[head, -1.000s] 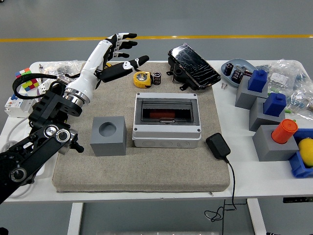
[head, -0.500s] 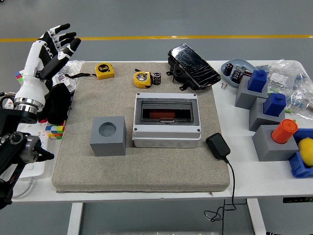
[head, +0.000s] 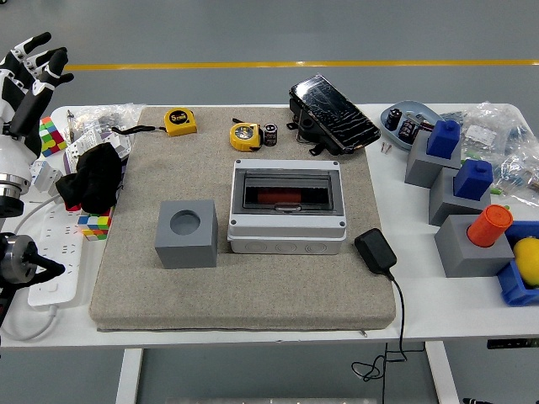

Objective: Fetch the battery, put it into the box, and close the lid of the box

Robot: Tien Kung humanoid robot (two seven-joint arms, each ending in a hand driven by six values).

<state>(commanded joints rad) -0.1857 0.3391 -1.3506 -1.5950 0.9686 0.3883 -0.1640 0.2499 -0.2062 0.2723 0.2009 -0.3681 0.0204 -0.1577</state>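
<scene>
A grey box (head: 288, 206) with a dark see-through lid sits mid-mat; the lid lies shut and a red thing shows through it. A small black battery (head: 270, 134) stands upright at the mat's far edge, next to a yellow tape measure (head: 245, 135). More batteries lie in a blue dish (head: 406, 118) at the back right. My left hand (head: 29, 63) is raised at the picture's left edge, fingers spread, holding nothing, far from the box and battery. My right arm is out of view.
A grey cube with a round hole (head: 186, 234) stands left of the box. A black adapter (head: 376, 251) with its cable lies right of it. A second tape measure (head: 178, 121), a black cloth (head: 91, 178), a black case (head: 333, 114) and grey-and-blue blocks (head: 459, 181) surround the mat.
My left arm has swung away from over the mat's far left to the picture's left edge, uncovering the second tape measure and black cloth. The box and battery have not moved.
</scene>
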